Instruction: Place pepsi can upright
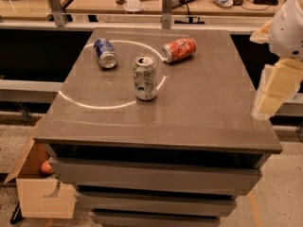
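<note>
At the right edge of the frame the gripper (275, 90) is seen only in part, as pale cream blocks hanging beside the table's right rim and above the floor. It is cut off by the frame edge, and it is fully open. Nothing is seen to be held in it. The white arm housing (289, 20) above it is likewise cropped at the upper right.

The pepsi can (105, 52) is found in the upper left part of the grey table top (199, 112), lying on its side with its silver end turned toward the lower right. Its blue body is visible, but no logo or lettering can be read.

Near the centre an upright white-and-green can (145, 78) is placed. Its label is blurred and no brand can be made out. To the upper right of it, an orange-red can (179, 49) is laid on its side, its writing equally illegible. All three cans are set apart from one another. A thin white ring (90, 106) is traced on the table top, and part of it is hidden behind the upright can.

At the lower left a cardboard box (42, 195) is partly hidden under the table, and a small orange object (46, 167) inside it cannot be identified.
</note>
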Available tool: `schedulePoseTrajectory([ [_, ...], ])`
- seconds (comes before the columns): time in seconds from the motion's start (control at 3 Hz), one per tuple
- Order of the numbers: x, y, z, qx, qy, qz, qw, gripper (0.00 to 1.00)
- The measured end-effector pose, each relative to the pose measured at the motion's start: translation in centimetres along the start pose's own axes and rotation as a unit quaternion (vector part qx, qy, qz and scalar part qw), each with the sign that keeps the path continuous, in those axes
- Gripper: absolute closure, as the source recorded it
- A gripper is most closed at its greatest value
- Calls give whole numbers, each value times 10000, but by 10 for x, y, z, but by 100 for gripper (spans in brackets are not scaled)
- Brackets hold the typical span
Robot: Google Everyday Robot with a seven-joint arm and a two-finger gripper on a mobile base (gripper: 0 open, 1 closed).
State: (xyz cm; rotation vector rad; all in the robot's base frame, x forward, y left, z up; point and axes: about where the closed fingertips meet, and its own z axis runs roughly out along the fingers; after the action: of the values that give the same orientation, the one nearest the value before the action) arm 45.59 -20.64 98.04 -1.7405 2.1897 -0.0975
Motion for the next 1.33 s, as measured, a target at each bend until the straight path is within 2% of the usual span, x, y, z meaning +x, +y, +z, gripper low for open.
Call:
schedulePoseTrajectory([
  [0.33, -14, -54, 16, 205, -86, 256, 9994, 0],
  [0.67, -12, -100, 16, 412, -237, 993, 9939, 0],
  [1.0, -37, -146, 18, 616, -535, 1763, 9810, 0],
  [1.33, -35, -142, 19, 600, -513, 1719, 9819, 0],
])
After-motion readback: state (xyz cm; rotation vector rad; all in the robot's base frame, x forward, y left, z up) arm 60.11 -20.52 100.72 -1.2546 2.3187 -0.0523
